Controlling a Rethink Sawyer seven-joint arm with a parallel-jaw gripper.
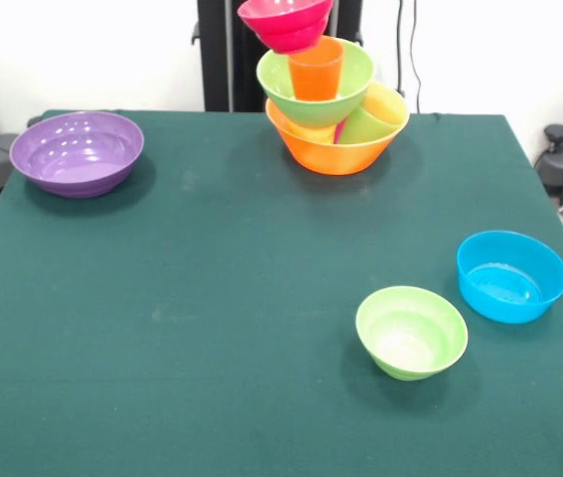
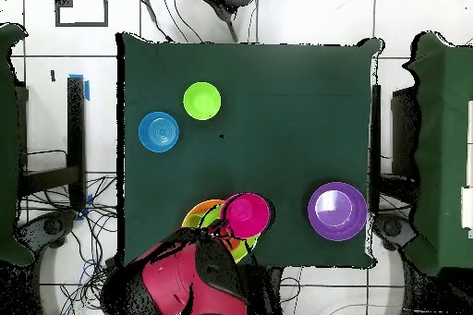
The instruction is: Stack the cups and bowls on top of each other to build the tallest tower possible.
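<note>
table point(image 1: 211, 298) dark green; bowl point(image 1: 77, 151) purple; bowl point(image 1: 511, 275) blue; tumbler point(image 1: 316, 68) orange

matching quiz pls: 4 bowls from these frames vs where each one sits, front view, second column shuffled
Things:
1. wide purple glossy plastic bowl
2. medium blue glossy plastic bowl
3. small light-green glossy plastic bowl
4. small pink-red glossy plastic bowl

Places (front view):
A. tilted at the top of the tower, over the orange-red plastic tumbler
B. on the green table, near right, beside the blue one
C. far left corner of the table
D. close to the table's right edge

Pairs: 1-C, 2-D, 3-B, 4-A
</note>
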